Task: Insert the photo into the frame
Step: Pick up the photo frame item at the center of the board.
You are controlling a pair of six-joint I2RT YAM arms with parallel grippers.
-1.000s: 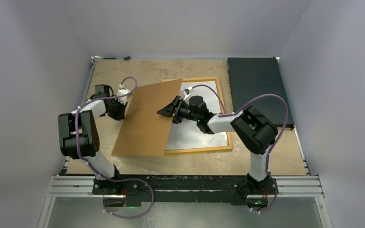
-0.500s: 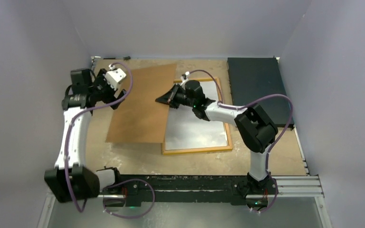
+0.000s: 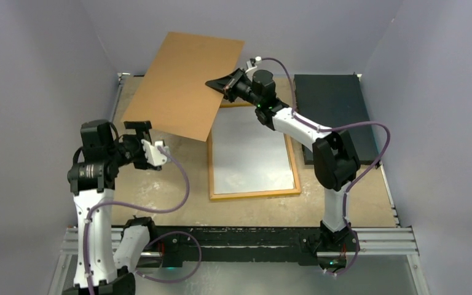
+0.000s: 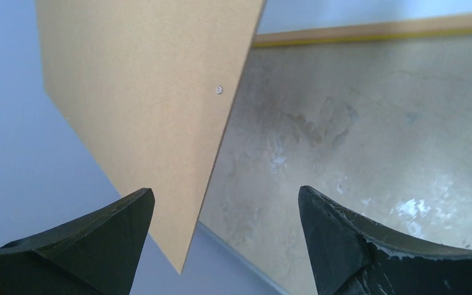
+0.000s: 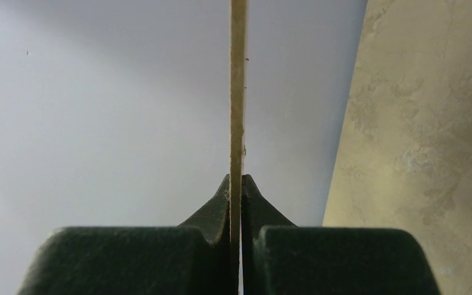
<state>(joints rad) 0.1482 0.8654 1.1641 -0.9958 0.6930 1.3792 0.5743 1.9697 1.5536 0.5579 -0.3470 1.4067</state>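
Observation:
The frame [image 3: 253, 195] lies flat mid-table; its thin yellow-orange border [image 4: 375, 34] surrounds a flat white surface. I cannot tell whether that surface is the photo's back, and no printed picture shows. My right gripper [image 3: 224, 85] is shut on the right edge of the brown backing board [image 3: 184, 83] and holds it tilted, high above the table's back left. In the right wrist view the board's thin edge [image 5: 238, 86] sits pinched between the jaws [image 5: 236, 179]. My left gripper [image 3: 149, 142] hangs open and empty, below and apart from the board's lower corner [image 4: 147, 92].
A dark rectangular mat [image 3: 335, 110] lies at the back right of the table, beside the frame. Bare, scuffed tabletop [image 3: 160, 190] shows left of and in front of the frame. Grey walls close in the back and both sides.
The right gripper shut on the board and lifted it up and back, off the frame. The left gripper let go of the board's left edge, opened and rose well above the table.

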